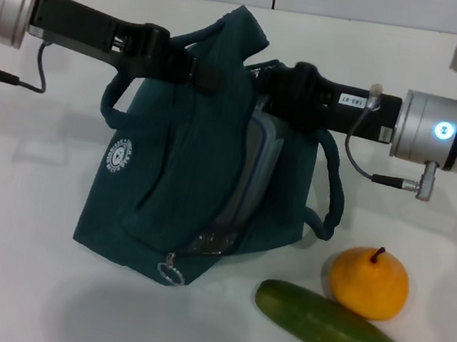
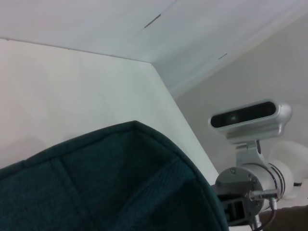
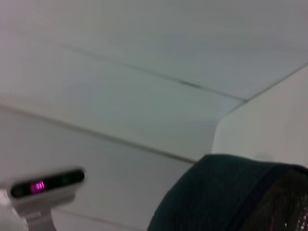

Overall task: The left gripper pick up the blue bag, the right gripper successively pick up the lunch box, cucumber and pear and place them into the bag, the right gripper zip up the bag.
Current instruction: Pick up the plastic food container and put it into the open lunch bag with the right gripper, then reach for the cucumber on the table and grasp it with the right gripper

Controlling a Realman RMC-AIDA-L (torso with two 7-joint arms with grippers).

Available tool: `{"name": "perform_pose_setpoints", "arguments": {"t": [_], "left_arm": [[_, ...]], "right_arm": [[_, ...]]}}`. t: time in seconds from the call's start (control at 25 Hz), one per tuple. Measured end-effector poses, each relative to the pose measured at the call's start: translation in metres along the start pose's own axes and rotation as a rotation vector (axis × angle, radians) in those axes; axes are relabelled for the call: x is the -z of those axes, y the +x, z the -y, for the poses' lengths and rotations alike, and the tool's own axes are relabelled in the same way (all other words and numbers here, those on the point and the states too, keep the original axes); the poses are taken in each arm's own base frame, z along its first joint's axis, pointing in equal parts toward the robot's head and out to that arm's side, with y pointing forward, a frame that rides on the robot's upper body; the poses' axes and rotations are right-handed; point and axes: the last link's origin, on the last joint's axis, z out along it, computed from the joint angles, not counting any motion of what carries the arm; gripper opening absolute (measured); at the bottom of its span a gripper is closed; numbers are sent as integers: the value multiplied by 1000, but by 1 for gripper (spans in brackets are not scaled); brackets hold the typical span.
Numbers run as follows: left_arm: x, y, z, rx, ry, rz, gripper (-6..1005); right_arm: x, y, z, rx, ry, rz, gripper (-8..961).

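Our left gripper (image 1: pixel 193 71) clenches the dark teal fabric bag (image 1: pixel 181 207) mid-bench; our right gripper (image 1: pixel 267 87) grasps the translucent lunch box inside.

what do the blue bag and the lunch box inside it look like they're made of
The blue bag looks like soft woven fabric, matte: it sags and folds, with stitched seams and padded loop handles. The lunch box, seen through the bag's opening, looks like translucent whitish plastic with a slight sheen and a blue lid edge; most of it is hidden, so that is tentative.
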Motion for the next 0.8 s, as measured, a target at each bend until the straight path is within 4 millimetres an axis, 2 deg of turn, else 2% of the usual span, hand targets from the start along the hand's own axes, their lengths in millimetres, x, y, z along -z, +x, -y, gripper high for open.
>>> {"name": "perform_pose_setpoints", "arguments": {"t": [0.2, 0.48, 0.68, 0.8], "left_arm": [[5, 0, 2, 3, 10, -5, 54], [13, 1, 5, 5, 31, -19, 54], [14, 1, 5, 6, 36, -23, 54], [14, 2, 6, 3, 41, -27, 54]], "right_arm": [[2, -5, -1, 58, 30, -35, 177], [16, -15, 1, 107, 50, -3, 232], [33, -18, 2, 134, 41, 17, 296], [54, -20, -2, 251, 25, 10, 335]]}}
